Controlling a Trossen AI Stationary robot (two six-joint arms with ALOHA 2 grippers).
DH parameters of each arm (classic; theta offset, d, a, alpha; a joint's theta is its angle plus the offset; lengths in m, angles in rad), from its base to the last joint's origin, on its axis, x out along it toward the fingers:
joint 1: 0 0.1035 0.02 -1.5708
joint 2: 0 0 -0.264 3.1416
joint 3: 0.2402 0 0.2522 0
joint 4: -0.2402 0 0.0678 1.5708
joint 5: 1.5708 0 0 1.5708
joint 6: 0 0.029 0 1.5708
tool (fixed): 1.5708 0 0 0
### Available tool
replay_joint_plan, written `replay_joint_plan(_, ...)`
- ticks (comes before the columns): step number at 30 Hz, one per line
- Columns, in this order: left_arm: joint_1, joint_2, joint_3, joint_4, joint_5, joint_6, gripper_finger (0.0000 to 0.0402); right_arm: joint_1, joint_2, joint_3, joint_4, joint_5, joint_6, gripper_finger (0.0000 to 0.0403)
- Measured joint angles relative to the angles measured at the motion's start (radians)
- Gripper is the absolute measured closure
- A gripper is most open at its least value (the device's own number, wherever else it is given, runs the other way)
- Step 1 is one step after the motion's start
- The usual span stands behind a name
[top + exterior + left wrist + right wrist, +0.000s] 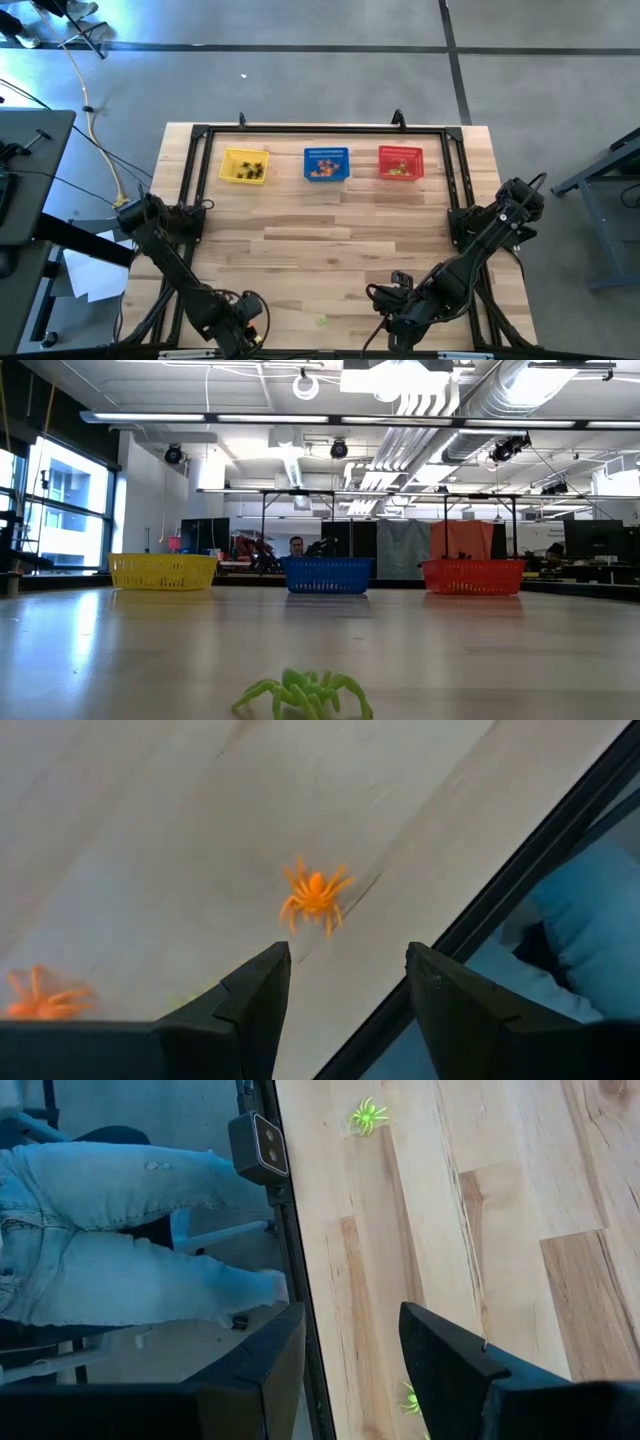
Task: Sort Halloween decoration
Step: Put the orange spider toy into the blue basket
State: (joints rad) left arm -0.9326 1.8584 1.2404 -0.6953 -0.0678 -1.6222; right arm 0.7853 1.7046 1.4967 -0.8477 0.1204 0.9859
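Halloween decoration pieces lie near the table's near edge. An orange spider (314, 898) rests on the wood just ahead of my left gripper (345, 975), which is open above it, clear of it. A second orange spider (38, 995) lies to one side. A green spider (322, 320) (305, 695) (368, 1116) sits between the two arms. Another green spider (410, 1398) lies close under my right gripper (350, 1345), which hangs open above the table. In the high view my left gripper (248, 322) is at the near left and my right gripper (398, 322) at the near right.
A yellow basket (244, 166), a blue basket (326, 163) and a red basket (400, 162) stand in a row at the far side, each with small pieces inside. A black frame (320, 130) borders the table. A person's legs (110, 1230) are beyond the near edge.
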Motion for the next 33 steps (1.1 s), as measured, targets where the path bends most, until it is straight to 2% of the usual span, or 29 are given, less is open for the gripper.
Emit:
replay_joint_plan(25, 0.027, 0.111, 0.005, -0.006, -0.014, 0.165, 0.0218, 0.0, 0.0, 0.0, -0.001, 0.0, 0.0, 0.0243)
replay_joint_plan(29, 0.028, 0.113, 0.004, -0.015, -0.015, 0.16, 0.0233, 0.0, 0.0, 0.0, 0.0, 0.0, 0.0, 0.0243)
replay_joint_plan(33, 0.028, 0.114, 0.003, -0.026, -0.016, 0.161, 0.0265, 0.0, 0.0, 0.0, -0.001, 0.0, 0.0, 0.0243)
